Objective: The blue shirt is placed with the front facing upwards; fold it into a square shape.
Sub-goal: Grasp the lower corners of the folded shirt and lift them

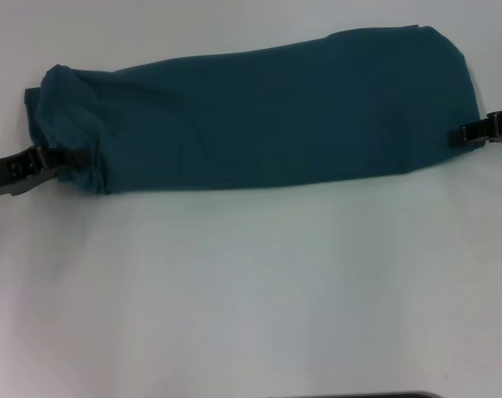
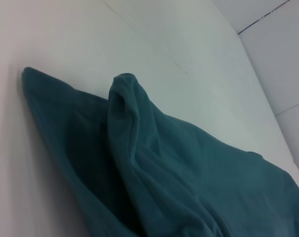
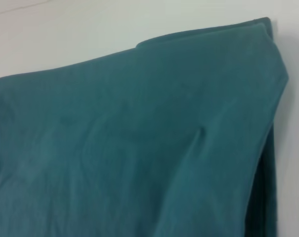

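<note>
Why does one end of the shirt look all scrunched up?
The blue shirt is folded into a long band. Its end by the left gripper is bunched and humped, while the end by the right gripper lies flat. The band also sits slanted on the table.

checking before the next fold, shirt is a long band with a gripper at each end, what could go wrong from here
1. The blue shirt is bunched and rumpled at the left gripper, so the next fold may trap creases.
2. The band tapers unevenly, wider toward the right gripper; the result may not be square.
3. Either grip might catch only some layers; that cannot be seen here.
</note>
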`<control>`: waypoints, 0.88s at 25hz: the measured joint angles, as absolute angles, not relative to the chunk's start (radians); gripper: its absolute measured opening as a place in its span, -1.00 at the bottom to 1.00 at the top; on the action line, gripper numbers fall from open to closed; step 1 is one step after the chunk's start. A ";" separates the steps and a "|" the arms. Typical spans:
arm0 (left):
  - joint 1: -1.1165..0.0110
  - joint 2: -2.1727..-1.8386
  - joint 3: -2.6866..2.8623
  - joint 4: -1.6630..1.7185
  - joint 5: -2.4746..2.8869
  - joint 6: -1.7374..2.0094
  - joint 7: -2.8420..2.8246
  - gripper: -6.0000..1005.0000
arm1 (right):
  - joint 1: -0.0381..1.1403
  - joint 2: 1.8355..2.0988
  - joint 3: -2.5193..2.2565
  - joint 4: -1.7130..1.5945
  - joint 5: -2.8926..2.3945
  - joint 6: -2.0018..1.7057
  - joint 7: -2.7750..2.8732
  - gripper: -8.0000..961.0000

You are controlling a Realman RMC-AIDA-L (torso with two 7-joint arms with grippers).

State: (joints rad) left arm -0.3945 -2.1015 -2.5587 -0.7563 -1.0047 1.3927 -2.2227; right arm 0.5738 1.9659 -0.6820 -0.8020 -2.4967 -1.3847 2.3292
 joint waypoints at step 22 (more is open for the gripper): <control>-0.384 -2.085 -2.554 -0.868 -0.840 1.613 -2.288 -0.95 | 0.567 1.952 -0.683 -0.919 -2.600 -1.577 2.352 -0.96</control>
